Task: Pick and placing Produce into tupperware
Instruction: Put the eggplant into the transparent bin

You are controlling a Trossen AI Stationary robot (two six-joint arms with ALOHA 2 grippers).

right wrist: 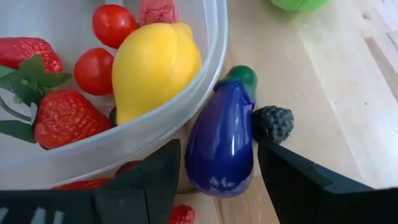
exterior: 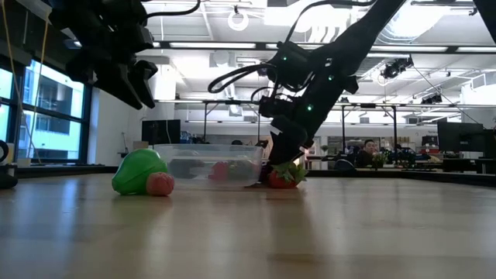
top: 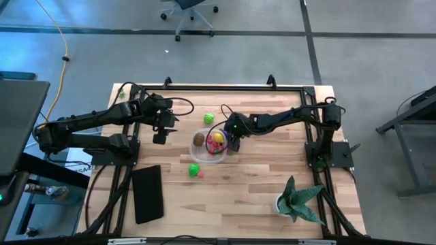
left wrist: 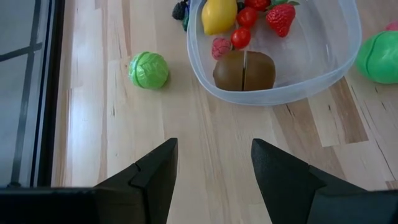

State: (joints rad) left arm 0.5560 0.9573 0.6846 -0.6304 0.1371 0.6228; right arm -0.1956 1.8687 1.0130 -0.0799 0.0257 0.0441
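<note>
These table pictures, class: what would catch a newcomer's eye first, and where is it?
The clear tub at mid-table, holding a yellow lemon, strawberries and a brown kiwi. The right gripper stands open around a purple eggplant lying just outside the tub's wall. A spiky potted plant stands near the table's corner.

Tub (top: 208, 145): mid-desk (top: 259, 197), between the two arms. In it: lemon (right wrist: 152, 65), kiwi (left wrist: 244, 71), strawberries (right wrist: 62, 118), cherry tomatoes (right wrist: 114, 25). Eggplant (right wrist: 222, 137): outside, touching the tub's wall on the right arm's side; blackberry (right wrist: 272, 123) just beside it. Cabbage (left wrist: 148, 70): apart, beyond the tub's far side. Right pincer (right wrist: 217, 180): over the eggplant. Left pincer (left wrist: 212, 180): left of the tub.
</note>
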